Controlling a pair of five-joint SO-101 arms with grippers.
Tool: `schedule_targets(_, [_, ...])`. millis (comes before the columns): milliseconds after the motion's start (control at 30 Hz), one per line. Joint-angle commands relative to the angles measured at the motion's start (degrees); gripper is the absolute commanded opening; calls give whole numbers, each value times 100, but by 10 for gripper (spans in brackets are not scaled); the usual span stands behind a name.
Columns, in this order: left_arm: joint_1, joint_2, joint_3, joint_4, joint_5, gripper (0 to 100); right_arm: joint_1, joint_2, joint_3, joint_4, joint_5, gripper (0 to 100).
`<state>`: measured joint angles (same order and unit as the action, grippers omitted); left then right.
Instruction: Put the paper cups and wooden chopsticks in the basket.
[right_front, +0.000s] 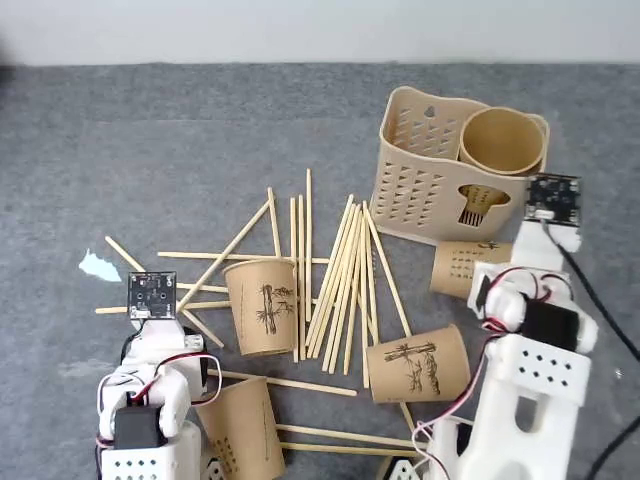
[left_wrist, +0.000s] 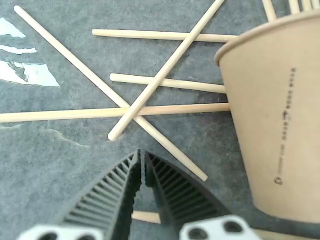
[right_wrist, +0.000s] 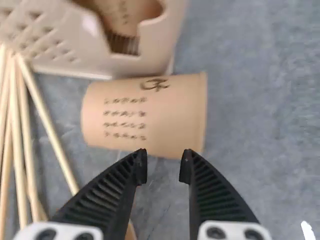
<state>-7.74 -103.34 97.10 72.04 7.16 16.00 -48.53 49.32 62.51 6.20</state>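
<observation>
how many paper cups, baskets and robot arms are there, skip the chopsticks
paper cups: 5
basket: 1
arms: 2
total: 8

The tool (right_wrist: 162, 166) (jaws parted) hangs over 1 toppled paper cup (right_wrist: 147, 116) beside the basket (right_wrist: 65, 42).

Paper cup (right_front: 458, 270) partly behind right arm (right_front: 535, 365)

Nothing legible: fallen cup (right_wrist: 145, 117) has rows of tiny characters, second cup (left_wrist: 280, 115) small print plus recycling sign (left_wrist: 278, 180).
</observation>
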Motion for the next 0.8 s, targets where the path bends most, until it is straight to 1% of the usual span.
schedule_targets(0, [-9,-88,-66,35,-53,13,145,-22,-79,-189,-9,158])
schedule_targets(100, [-9,-88,-66,35,-53,13,154,-22,-70,-295,-9,191])
schedule_targets(333, [-9,-88,-66,35,-53,13,382,66,0,-796,-9,191])
schedule_targets(567, [-9,-88,-66,35,-53,13,382,1385,35,-1437,-44,191])
schedule_targets(667, [-9,-88,-66,35,-53,13,338,1930,35,-1534,-53,188])
schedule_targets(767, [-9,-88,-66,35,-53,13,163,2193,35,-1516,-62,127])
